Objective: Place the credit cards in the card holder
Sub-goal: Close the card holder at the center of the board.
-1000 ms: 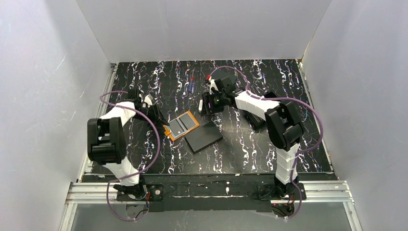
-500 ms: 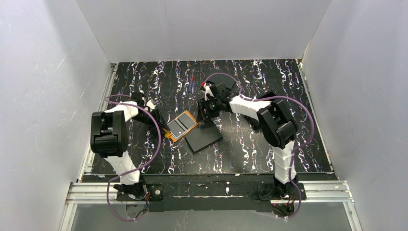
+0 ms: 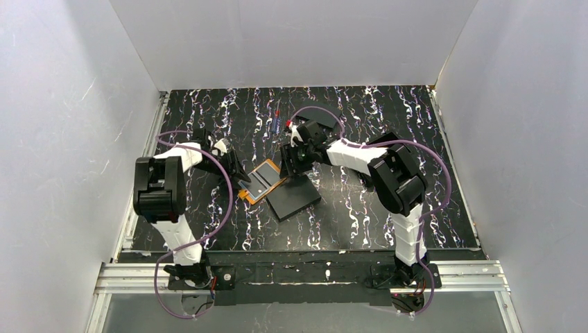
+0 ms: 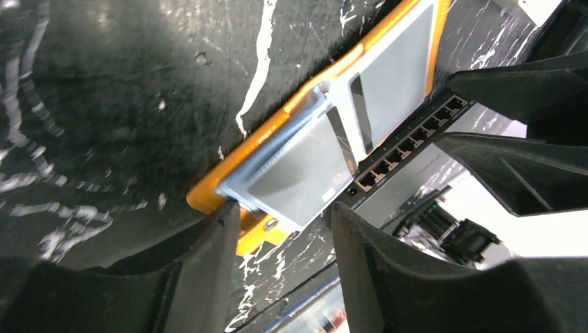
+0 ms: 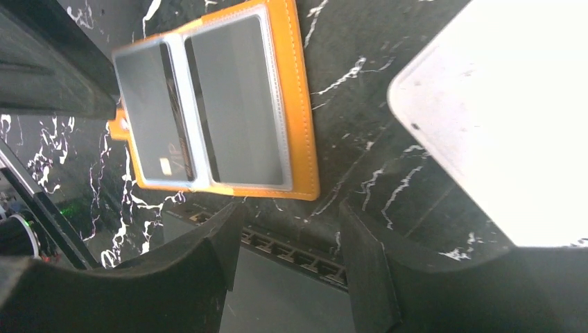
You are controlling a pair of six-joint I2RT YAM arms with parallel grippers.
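left claw [image 4: 281,216], right claw [image 5: 290,220] spread; card holder [image 4: 298,166] open, clasp tab [image 4: 267,227] half hidden behind left claw

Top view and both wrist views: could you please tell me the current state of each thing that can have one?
card holder: unfolded, lying flat, inside up.
dark card: seated in one clear pocket of the holder.
left pincer: open, fingers astride the holder's clasp end.
right pincer: open, empty, beside the holder.
black box: lying flat, port side towards the holder.
pen: lying flat, untouched.
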